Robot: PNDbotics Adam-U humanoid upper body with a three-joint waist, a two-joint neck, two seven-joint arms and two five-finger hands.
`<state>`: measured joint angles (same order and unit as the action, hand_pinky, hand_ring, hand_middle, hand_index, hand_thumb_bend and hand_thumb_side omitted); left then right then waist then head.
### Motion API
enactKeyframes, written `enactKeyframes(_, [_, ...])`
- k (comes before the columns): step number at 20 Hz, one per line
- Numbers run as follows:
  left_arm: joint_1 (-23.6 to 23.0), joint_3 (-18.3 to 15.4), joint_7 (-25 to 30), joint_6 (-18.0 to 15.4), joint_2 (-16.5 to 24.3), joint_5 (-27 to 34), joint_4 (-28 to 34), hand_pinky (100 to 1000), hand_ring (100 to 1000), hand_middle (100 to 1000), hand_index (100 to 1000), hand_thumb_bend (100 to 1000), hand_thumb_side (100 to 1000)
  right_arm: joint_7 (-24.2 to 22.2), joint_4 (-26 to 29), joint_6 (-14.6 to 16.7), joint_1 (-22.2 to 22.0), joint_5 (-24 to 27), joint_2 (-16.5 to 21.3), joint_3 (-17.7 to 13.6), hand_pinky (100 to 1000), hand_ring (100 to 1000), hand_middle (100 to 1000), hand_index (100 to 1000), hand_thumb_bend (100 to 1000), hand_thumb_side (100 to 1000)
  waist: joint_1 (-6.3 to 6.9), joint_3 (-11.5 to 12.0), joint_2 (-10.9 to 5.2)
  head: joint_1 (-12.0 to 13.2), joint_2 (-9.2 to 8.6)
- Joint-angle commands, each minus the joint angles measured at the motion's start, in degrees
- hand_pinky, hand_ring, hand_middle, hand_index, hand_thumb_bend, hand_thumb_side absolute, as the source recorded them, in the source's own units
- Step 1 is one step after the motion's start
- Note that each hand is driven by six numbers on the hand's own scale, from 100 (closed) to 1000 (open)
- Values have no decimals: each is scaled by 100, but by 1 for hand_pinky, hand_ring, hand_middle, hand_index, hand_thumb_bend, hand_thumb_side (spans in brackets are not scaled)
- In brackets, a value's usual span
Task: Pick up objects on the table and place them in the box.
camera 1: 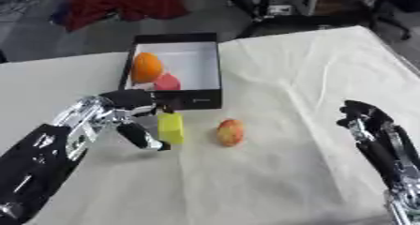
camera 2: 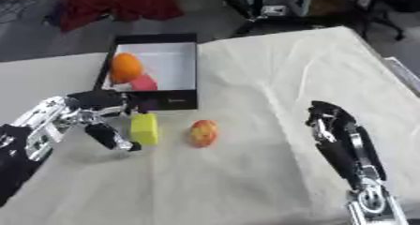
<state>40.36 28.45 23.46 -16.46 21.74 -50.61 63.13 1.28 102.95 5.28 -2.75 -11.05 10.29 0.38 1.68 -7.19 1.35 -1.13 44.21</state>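
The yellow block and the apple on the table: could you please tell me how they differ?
The yellow block is boxy and plain yellow; the apple is round, mottled red and yellow. The block stands between the left hand's thumb and fingers; the apple lies apart, untouched. Both rest on the cloth, outside the box.

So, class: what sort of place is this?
Probably a lab or workshop: a cloth-covered table set up for a test, with a box, and equipment stands on a bare floor behind.
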Motion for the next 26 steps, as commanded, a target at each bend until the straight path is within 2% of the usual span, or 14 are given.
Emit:
enactKeyframes(1, [100, -158, -303, 82, 59, -55, 62, 631, 488, 527, 698, 320, 423, -6, 68, 11, 52, 11, 28, -7, 748, 652, 697, 799, 100, 692, -49, -3, -47, -16, -10])
enactKeyframes(5, [202, -239, -715, 206, 238, 230, 516, 595, 416, 433, 613, 236, 369, -4, 66, 9, 44, 6, 29, -10, 748, 652, 697, 799, 100, 692, -47, 6, -49, -21, -10])
enactKeyframes(8, [423, -280, -948, 227, 574, 532, 1005, 600, 414, 430, 614, 227, 370, 0, 65, 7, 36, 1, 38, -12, 748, 652, 697, 799, 100, 693, -38, 12, -60, -24, -10])
enactKeyframes(11, [713, -460, -895, 430, 930, 825, 1449, 611, 422, 438, 624, 232, 365, -3, 59, 5, 25, -3, 45, -11, 748, 652, 697, 799, 100, 694, -28, 22, -71, -27, -10])
enactKeyframes(14, [1047, -671, -747, 706, 1006, 1002, 1379, 618, 430, 448, 633, 241, 370, -7, 54, 6, 12, -4, 47, -4, 748, 652, 697, 799, 100, 695, -26, 26, -81, -25, -10])
enactKeyframes(16, [1209, -819, -611, 884, 876, 891, 1140, 626, 443, 461, 647, 246, 386, -19, 50, 7, 8, -1, 44, 9, 748, 652, 697, 799, 100, 697, -32, 17, -81, -6, -10])
enactKeyframes(21, [1359, -1399, -209, 1346, 202, 451, 406, 628, 456, 477, 663, 243, 425, -56, 46, 12, 21, 17, 16, 45, 748, 652, 697, 799, 100, 699, -69, -43, -66, 67, -10])
enactKeyframes(26, [1463, -1819, -547, 1846, -408, -49, -407, 625, 465, 496, 681, 257, 443, -93, 41, 20, 51, 41, -15, 80, 749, 652, 697, 799, 100, 699, -99, -111, -65, 136, -10])
